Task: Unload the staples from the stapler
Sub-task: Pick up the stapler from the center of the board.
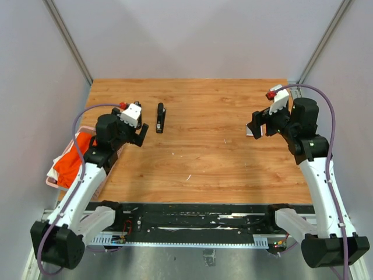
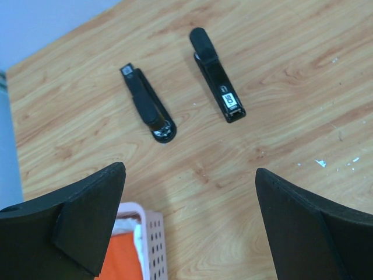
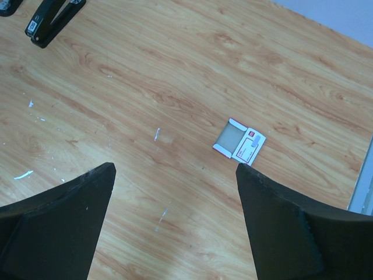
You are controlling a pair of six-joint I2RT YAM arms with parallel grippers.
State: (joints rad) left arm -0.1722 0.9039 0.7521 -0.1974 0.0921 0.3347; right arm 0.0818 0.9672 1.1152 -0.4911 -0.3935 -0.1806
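Hidden: the top view shows two staplers, one partly hidden behind the left gripper. The left wrist view shows two.
Cut off: in the right wrist view both staplers sit at the top left corner and run off the edge.
Hard to make out: whether either stapler holds anything inside. Both look closed from the left wrist.
Staples (image 3: 23,174): thin pale slivers lying loose on the bare wood of the table (image 1: 204,99). They are too small to tell apart from scraps with certainty.
Staples, place: scattered mid-table between the staplers and the box, well apart from both grippers.
Staples, direction: no shared axis. One lies nearly level across the right wrist view and another stands nearly upright in it.
Upper stapler (image 2: 217,74): glossy black and slim, with a white label near its lower end.
Lower stapler (image 2: 148,104): black, with a small label at its upper end and a rounded lower end.
Stapler axes: roughly parallel in the left wrist view, slanting from upper left to lower right and near each other but apart. In the top view the uncovered stapler runs near to far.
Box (image 3: 240,140): white with red print, open and flat. From above it is mostly behind the right gripper.
Left gripper (image 2: 189,192): fingers spread wide, holding nothing, above the table.
Right gripper (image 3: 175,181): fingers spread wide, holding nothing.
Basket (image 2: 152,236): pink, at the table's left edge, with an orange cloth (image 2: 119,259) inside.
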